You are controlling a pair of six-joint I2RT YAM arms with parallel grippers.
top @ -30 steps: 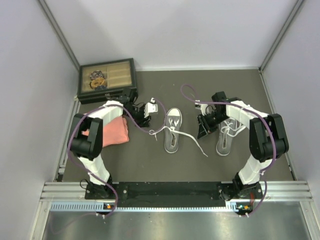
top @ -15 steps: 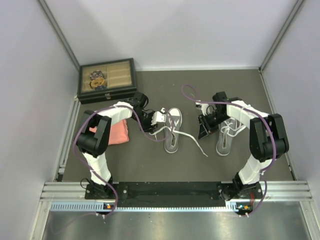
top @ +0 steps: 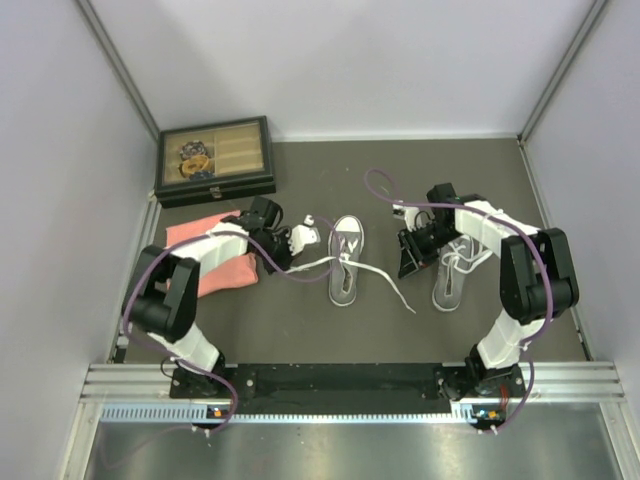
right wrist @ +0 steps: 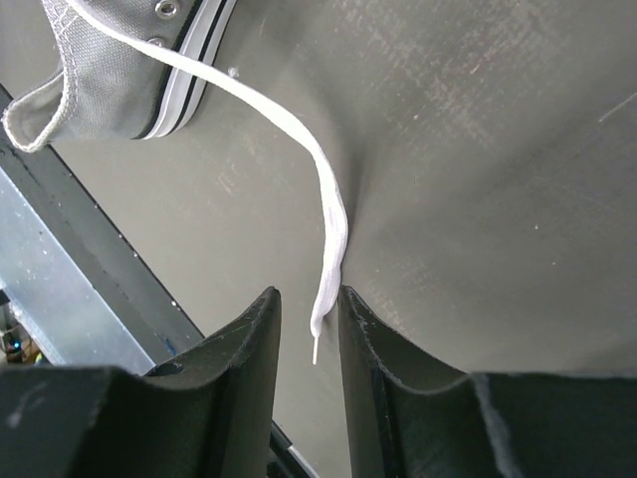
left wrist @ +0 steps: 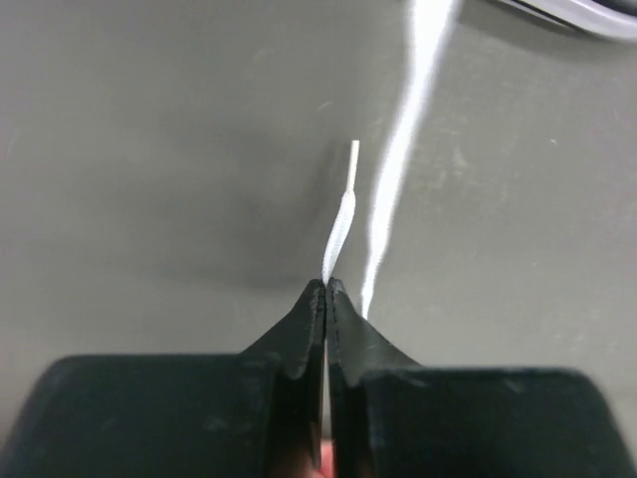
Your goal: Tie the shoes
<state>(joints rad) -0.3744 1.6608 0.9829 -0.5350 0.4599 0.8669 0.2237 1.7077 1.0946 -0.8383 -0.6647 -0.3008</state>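
Note:
Two grey shoes with white toe caps lie on the dark table, the left shoe (top: 346,262) and the right shoe (top: 452,275), the left with loose white laces, the right with its white laces tied in a bow. My left gripper (top: 298,245) sits just left of the left shoe. In the left wrist view my left gripper (left wrist: 326,286) is shut on a lace end (left wrist: 343,209), whose tip pokes out past the jaws. My right gripper (top: 405,262) hangs between the shoes. In the right wrist view it (right wrist: 307,299) stands open, with a lace end (right wrist: 328,269) running from a grey shoe (right wrist: 109,70) lying unclamped between the fingers.
A folded pink cloth (top: 215,262) lies under the left arm. A dark box (top: 214,160) with trinkets stands at the back left. The metal rail (top: 350,385) runs along the near edge. A purple cable (top: 378,185) loops behind the right arm.
My left gripper has shut on the lace end and drawn back to the left, away from the left shoe. The right arm has not moved.

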